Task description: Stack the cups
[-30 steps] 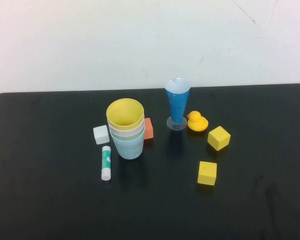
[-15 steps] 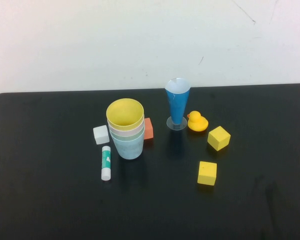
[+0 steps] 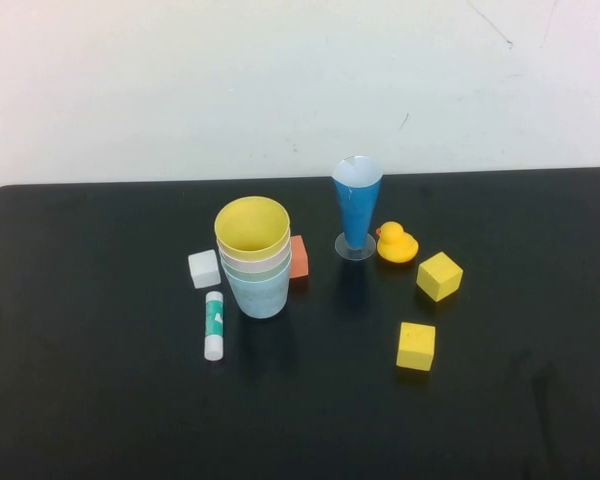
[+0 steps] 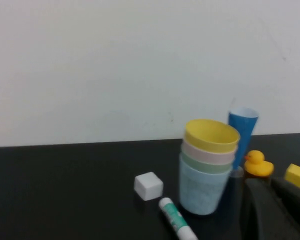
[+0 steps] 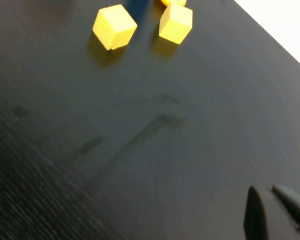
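Four cups (image 3: 254,258) stand nested in one upright stack near the middle of the black table (image 3: 100,400): blue at the bottom, then green, pink, and yellow on top, its mouth open upward. A white cube (image 3: 203,268) sits just beside the stack on its left, and a glue stick (image 3: 214,325) lies flat in front of that cube. An orange block (image 3: 298,257) touches the stack's right side. Farther right stands a tall blue cone glass (image 3: 356,206) on a clear foot, with a rubber duck (image 3: 396,244) just beside it. Two yellow cubes lie to the right: one (image 3: 439,276) near the duck, the other (image 3: 415,346) nearer the robot.

Only a dark bit of the left arm shows in the high view, at its lower left edge. In the left wrist view the left gripper (image 4: 272,207) is a dark shape with jaws closed on nothing, well apart from the stack. In the right wrist view the right gripper (image 5: 270,210) hangs over bare table, jaws likewise closed and empty, with both yellow cubes far off.
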